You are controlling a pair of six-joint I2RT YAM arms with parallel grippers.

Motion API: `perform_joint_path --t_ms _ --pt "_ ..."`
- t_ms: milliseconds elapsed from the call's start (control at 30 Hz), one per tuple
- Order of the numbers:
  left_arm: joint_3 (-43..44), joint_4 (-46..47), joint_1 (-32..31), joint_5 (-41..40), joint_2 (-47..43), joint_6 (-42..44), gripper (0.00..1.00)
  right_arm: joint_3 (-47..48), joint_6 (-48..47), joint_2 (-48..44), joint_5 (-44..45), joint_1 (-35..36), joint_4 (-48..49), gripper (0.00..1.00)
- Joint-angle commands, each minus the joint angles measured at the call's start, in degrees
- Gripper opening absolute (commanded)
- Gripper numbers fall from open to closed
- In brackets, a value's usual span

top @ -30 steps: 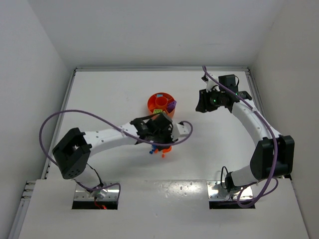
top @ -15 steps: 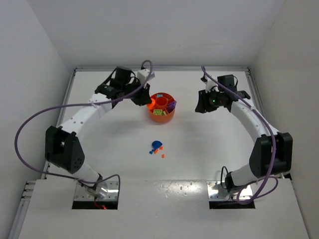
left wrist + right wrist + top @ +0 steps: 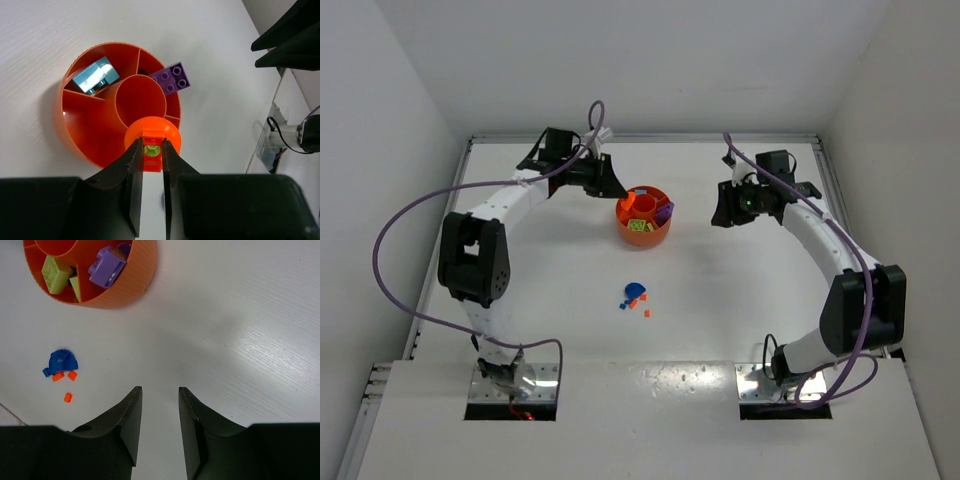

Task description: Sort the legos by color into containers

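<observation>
The round orange tray stands at the back middle of the table. My left gripper hangs over the tray's back-left rim. In the left wrist view it is shut on an orange lego with a yellow-green stud, above the tray's edge. A teal brick and a purple brick lie in separate wedges. My right gripper is open and empty to the right of the tray. Its view shows yellow-green bricks and purple bricks in the tray.
Loose legos lie in front of the tray: a blue rounded piece and small orange bits. White walls close in the table on three sides. A purple cable loops from each arm.
My left arm has swung from the loose pile in the middle up to the tray's back-left side, carrying the orange lego. The right arm has not moved.
</observation>
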Motion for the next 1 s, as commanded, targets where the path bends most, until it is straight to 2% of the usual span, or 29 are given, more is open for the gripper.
perform_joint_path --t_ms 0,633,733,767,867,967 --pt "2.6 4.8 0.3 4.6 1.0 -3.3 0.00 2.3 0.5 0.3 -1.5 -0.2 1.1 0.36" --pt "5.4 7.0 2.0 2.2 8.9 -3.3 0.00 2.8 0.5 1.4 -1.5 -0.2 0.5 0.36" --pt "5.4 7.0 2.0 1.7 8.9 -3.3 0.13 3.4 0.5 1.4 -1.5 -0.2 0.5 0.36" --pt "5.4 7.0 2.5 1.7 8.9 -3.3 0.26 3.4 0.5 1.9 -1.5 -0.2 0.5 0.36" --pt "5.4 7.0 2.5 1.1 8.9 -3.3 0.43 3.4 0.5 1.9 -1.5 -0.2 0.5 0.36" --pt "4.9 7.0 2.5 0.6 8.4 -2.7 0.48 3.4 0.5 1.9 -1.5 -0.2 0.5 0.36"
